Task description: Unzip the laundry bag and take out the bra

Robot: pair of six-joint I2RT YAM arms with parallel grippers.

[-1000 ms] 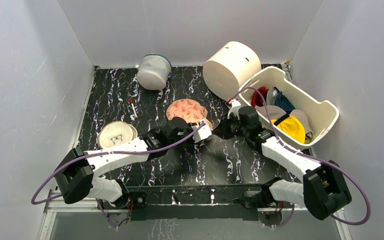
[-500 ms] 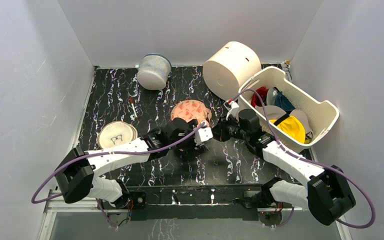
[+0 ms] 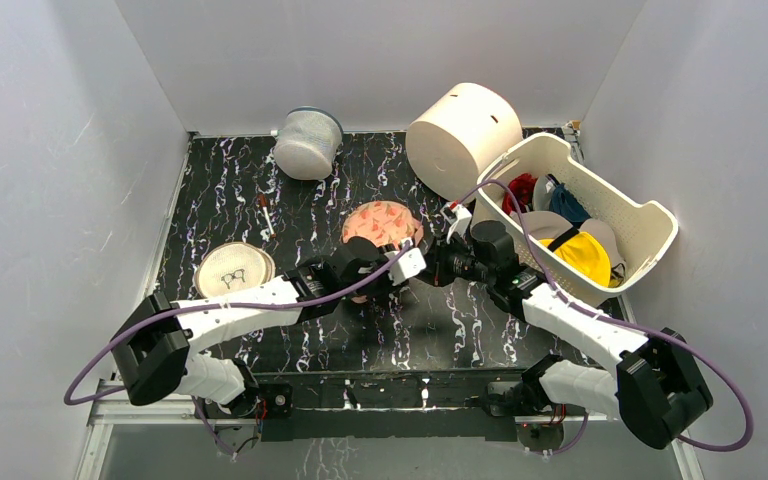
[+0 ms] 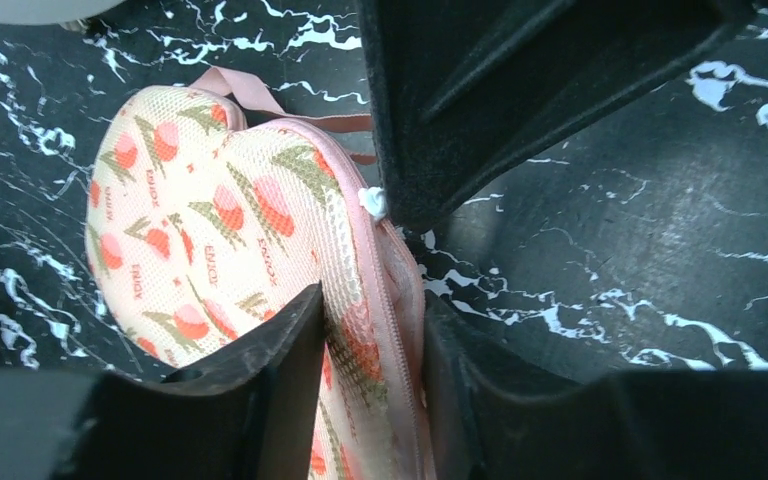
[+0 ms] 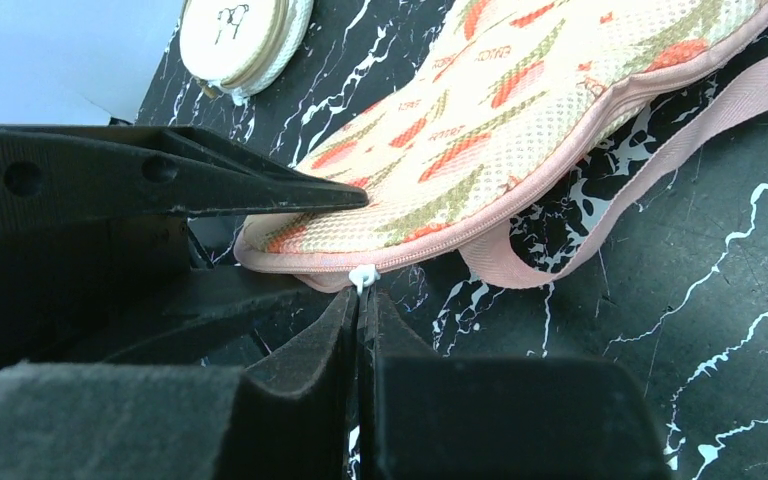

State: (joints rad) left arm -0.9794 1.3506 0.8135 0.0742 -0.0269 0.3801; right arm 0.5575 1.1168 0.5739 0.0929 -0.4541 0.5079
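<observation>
**Step in hand: unzipping, with the pull gripped and the zip partly run**

Left gripper [image 4: 370, 315]: narrow, pinching the near lobe of the laundry bag [image 3: 382, 222] at the centre of the top view. You are anchoring it.

Zip pull [image 5: 362, 277]: small white tab on the pink seam, lower centre of the right wrist view.

Right gripper [image 5: 362, 300]: all but closed, nipping that tab.

Bra: not visible, presumably inside the bag.

Next move, as I judge it: draw the tab along the curved seam while your left hold resists.

table [image 3: 220, 190]: black marbled | on it: laundry bag [image 3: 380, 222], mesh cylinder [image 3: 307, 143], beige disc [image 3: 233, 268], cream drum [image 3: 463, 136], white basket [image 3: 652, 238]
</observation>
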